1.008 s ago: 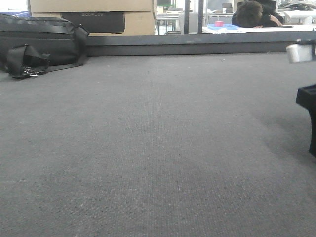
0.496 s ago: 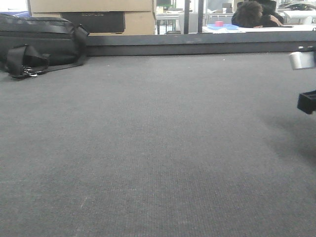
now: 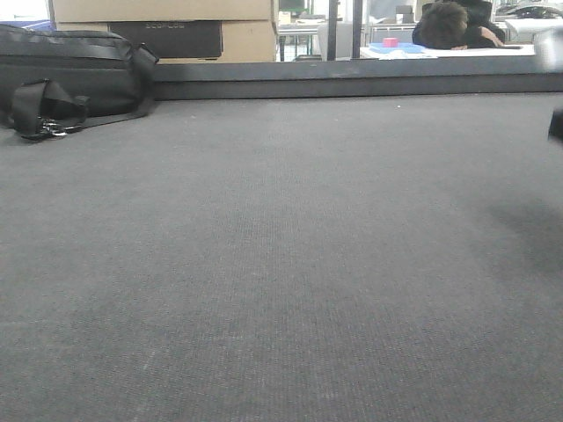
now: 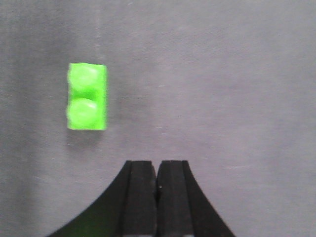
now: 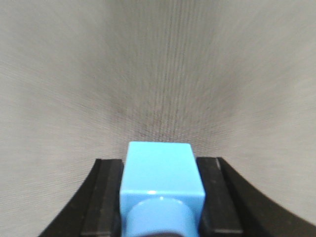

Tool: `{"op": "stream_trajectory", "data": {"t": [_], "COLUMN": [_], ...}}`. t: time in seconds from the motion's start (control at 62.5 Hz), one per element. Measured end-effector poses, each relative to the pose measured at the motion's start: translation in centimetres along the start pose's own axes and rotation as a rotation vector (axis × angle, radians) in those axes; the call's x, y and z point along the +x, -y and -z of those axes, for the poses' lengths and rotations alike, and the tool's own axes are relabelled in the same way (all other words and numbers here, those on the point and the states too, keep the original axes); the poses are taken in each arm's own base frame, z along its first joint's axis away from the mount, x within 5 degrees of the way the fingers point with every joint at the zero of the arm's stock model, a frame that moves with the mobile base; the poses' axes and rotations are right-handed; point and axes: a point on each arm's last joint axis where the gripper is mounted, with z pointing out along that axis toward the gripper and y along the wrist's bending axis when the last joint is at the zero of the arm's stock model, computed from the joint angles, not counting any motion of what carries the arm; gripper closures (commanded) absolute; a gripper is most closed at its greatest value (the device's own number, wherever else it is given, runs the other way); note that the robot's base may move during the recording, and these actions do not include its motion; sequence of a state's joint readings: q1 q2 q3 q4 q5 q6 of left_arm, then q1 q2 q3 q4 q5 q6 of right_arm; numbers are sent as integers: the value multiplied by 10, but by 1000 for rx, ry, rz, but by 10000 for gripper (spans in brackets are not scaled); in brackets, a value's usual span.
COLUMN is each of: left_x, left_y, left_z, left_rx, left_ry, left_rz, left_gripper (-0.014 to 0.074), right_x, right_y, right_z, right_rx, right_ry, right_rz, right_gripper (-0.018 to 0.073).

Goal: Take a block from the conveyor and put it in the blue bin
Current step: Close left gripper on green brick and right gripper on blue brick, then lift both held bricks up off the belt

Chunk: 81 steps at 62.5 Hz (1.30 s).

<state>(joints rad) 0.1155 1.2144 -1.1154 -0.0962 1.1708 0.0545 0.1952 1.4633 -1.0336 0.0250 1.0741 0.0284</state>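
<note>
In the right wrist view my right gripper (image 5: 159,163) is shut on a light blue block (image 5: 159,175), held above the grey woven conveyor (image 5: 158,64), which looks blurred. In the front view only a dark bit of the right arm (image 3: 556,123) shows at the right edge. A bright green two-stud block (image 4: 87,96) lies on the conveyor (image 4: 222,74) in the left wrist view, ahead and to the left of my left gripper (image 4: 157,165). That gripper is shut with nothing in it. The blue bin is out of view.
A black bag with straps (image 3: 66,79) rests on the far left of the conveyor (image 3: 281,246). A dark raised rail (image 3: 352,83) runs along the far edge, with cardboard boxes (image 3: 167,22) and a seated person (image 3: 453,25) behind it.
The right arm has risen and slid out to the right of the front view; only a sliver of it remains at the edge. The bag and belt look unchanged.
</note>
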Motion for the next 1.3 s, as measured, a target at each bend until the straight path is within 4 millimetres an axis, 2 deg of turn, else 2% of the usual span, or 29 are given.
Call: {"op": "stream_trajectory", "data": {"t": [0.176, 0.32, 0.368, 0.512, 0.608, 0.704, 0.912, 1.104, 1.296], "left_x": [-21, -30, -31, -36, -40, -44, -40, -27, -26], "left_y": [-20, -31, -34, -38, -39, -40, -40, -42, -44], "left_z": [-28, -57, -66, -89, -96, -98, -106, -132, -150], "left_rx": [-17, -42, -50, -53, -57, -63, -64, -56, -55], "left_ry": [-99, -175, -204, -240, -214, -182, -153, -217, -237], "left_rz": [-58, -84, -90, -95, -97, -100, -98, -92, -90], "left_gripper": [708, 678, 633, 395, 253, 176, 176, 176, 176], "right_x": [6, 6, 6, 5, 3, 2, 0, -2, -3], "right_y": [0, 0, -1, -3, -4, -4, -5, -5, -5], "right_z": [24, 27, 27, 27, 27, 28, 28, 28, 29], "right_rx": [-4, -6, -10, -32, -44, -50, -54, -54, -54], "right_ry": [102, 124, 126, 134, 153, 167, 186, 210, 221], "right_rz": [0, 0, -2, -13, -19, -23, -25, -26, -26], "right_gripper": [721, 721, 721, 721, 721, 721, 721, 721, 721]}}
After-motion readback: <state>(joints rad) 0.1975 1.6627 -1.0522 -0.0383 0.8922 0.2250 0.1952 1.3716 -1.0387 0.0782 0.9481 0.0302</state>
